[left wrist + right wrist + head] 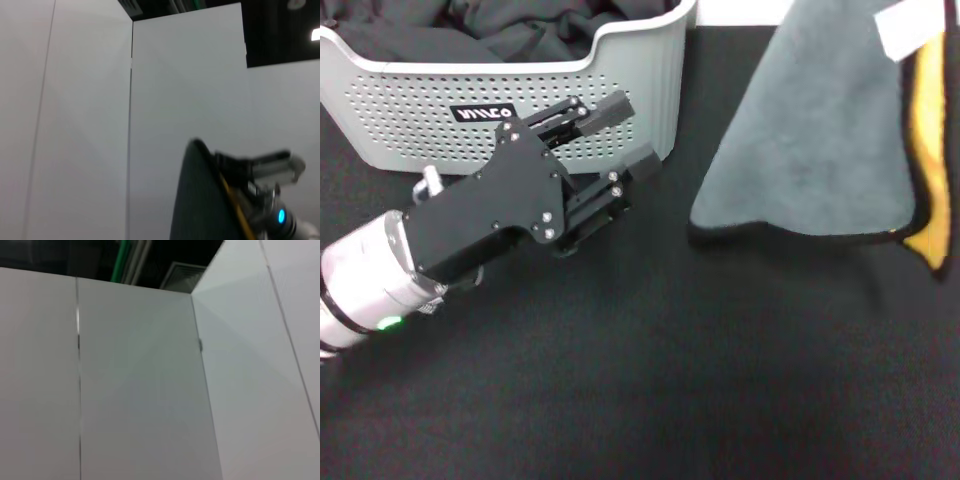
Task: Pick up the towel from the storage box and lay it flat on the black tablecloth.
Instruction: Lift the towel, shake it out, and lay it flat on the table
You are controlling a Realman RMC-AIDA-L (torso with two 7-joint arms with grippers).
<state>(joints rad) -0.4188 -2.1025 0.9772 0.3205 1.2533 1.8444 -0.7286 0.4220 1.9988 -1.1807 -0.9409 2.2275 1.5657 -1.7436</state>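
The towel (820,130) hangs at the right of the head view, grey face toward me. An orange-yellow strip and a white tag (905,28) show at its right side. Its black-trimmed lower edge hangs above the black tablecloth (670,370). My right gripper is outside the head view. In the left wrist view the right gripper (222,159) is shut on the top edge of the towel (200,200). My left gripper (630,135) is open and empty, just in front of the storage box (630,60), left of the towel.
A black fabric heap (520,25) lies inside the storage box. The box stands at the far left of the tablecloth. The right wrist view shows white wall panels (140,390) and the dark ceiling above them.
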